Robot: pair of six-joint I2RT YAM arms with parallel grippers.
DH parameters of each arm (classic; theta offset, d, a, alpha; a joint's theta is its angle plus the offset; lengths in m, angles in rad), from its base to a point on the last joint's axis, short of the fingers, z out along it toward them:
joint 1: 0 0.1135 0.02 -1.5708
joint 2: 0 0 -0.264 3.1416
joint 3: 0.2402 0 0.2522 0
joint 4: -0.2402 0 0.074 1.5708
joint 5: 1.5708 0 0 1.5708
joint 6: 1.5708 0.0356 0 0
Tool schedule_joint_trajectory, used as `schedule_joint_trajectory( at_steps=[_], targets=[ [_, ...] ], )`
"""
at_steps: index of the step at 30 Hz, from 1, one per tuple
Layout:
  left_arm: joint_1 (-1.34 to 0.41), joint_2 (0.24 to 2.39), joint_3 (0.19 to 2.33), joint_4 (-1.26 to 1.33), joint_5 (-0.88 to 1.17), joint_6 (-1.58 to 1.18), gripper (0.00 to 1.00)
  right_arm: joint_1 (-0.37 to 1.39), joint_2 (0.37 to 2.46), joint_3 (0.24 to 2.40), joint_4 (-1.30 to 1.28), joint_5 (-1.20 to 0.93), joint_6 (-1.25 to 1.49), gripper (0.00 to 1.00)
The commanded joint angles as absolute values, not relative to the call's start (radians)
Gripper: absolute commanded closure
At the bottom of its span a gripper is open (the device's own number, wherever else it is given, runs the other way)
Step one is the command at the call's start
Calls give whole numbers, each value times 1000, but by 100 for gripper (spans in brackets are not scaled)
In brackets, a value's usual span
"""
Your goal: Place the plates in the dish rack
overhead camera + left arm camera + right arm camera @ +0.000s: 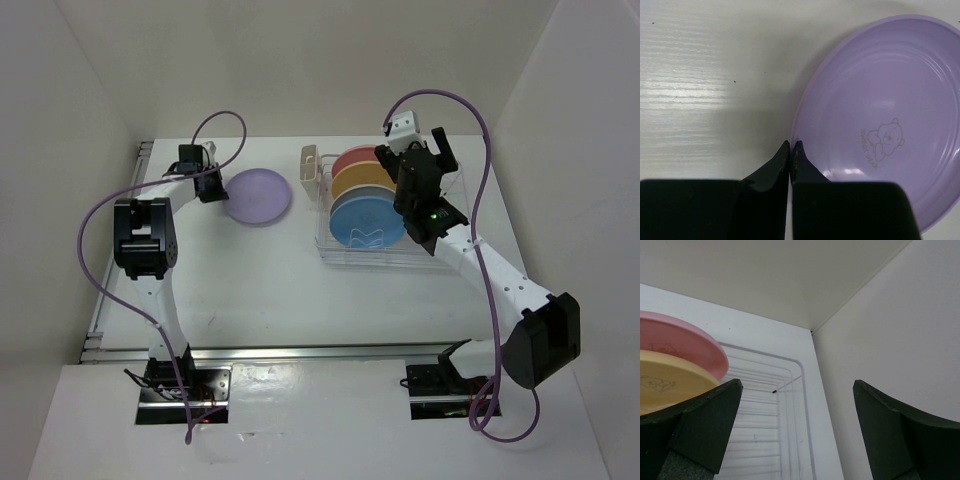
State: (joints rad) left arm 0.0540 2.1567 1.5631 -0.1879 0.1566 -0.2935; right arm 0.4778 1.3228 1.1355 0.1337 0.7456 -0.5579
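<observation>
Stock as I see it from the console:

- Left gripper (790,144): clenched, its two fingers pressed together. I see a plate's rim between them. The tips sit at the left rim of the lavender plate (880,125).
- Lavender plate: lies flat and face up on the table (270,290), to the left of the dish rack (350,256) and apart from it. A small bear print shows in its well.
- Dish rack: at right centre of the table, with the beige cutlery holder (309,165) at its far left corner.
- In the rack, standing on edge in a row from far to near: pink plate (355,158), orange-yellow plate (362,181), grey plate, blue plate (367,222).
- Right gripper (797,385): released, fingers spread wide and holding nothing. It hangs over the right side of the rack, just beside the pink plate.
</observation>
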Motion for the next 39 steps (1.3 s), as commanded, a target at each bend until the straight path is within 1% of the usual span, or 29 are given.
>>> schedule_joint_trajectory(
  at_steps=[1, 3, 4, 7, 11, 12, 15, 16, 17, 19, 22, 23, 24, 25, 28, 31, 39],
  targets=[
    [48, 2136, 1562, -218, 150, -245, 100, 472, 1324, 1166, 140, 747, -543, 0],
    [48, 2086, 1534, -172, 150, -224, 100, 472, 1324, 1166, 140, 747, -543, 0],
    [48, 2021, 1501, -102, 150, -224, 100, 472, 1324, 1166, 140, 747, -543, 0],
    [48, 1922, 1462, 7, 140, -166, 100, 472, 1324, 1166, 130, 747, -543, 0],
    [48, 1767, 1392, 204, 201, -66, 100, 472, 1324, 1166, 130, 747, -543, 0],
    [48, 1740, 1376, 250, 242, -57, 100, 472, 1324, 1166, 130, 747, -543, 0],
    [28, 1626, 1270, 493, 355, 6, 100, 472, 1324, 1166, 130, 747, -543, 0],
    [17, 1577, 1237, 646, 376, 33, 100, 472, 1324, 1166, 130, 747, -543, 0],
    [-13, 1559, 1170, 719, 402, 64, 100, 472, 1324, 1157, 130, 747, -543, 0],
    [-63, 1530, 1109, 893, 387, 154, 100, 472, 1324, 1157, 156, 756, -552, 0],
    [-168, 1503, 1020, 1027, 351, 274, 100, 472, 1315, 1148, 169, 778, -574, 0],
    [-225, 1493, 978, 1128, 368, 314, 100, 472, 1315, 1147, 169, 778, -574, 0],
    [-257, 1493, 959, 1176, 368, 357, 100, 472, 1315, 1147, 169, 778, -574, 0],
    [-291, 1493, 945, 1216, 320, 439, 100, 472, 1315, 1147, 169, 778, -574, 0],
    [-385, 1503, 934, 1278, 229, 505, 100, 472, 1315, 1147, 178, 787, -574, 0],
    [-452, 1494, 934, 1289, 201, 581, 100, 472, 1315, 1147, 178, 787, -583, 0],
    [-597, 1447, 905, 1261, 158, 640, 100, 472, 1305, 1138, 178, 796, -583, 0]
  ],
)
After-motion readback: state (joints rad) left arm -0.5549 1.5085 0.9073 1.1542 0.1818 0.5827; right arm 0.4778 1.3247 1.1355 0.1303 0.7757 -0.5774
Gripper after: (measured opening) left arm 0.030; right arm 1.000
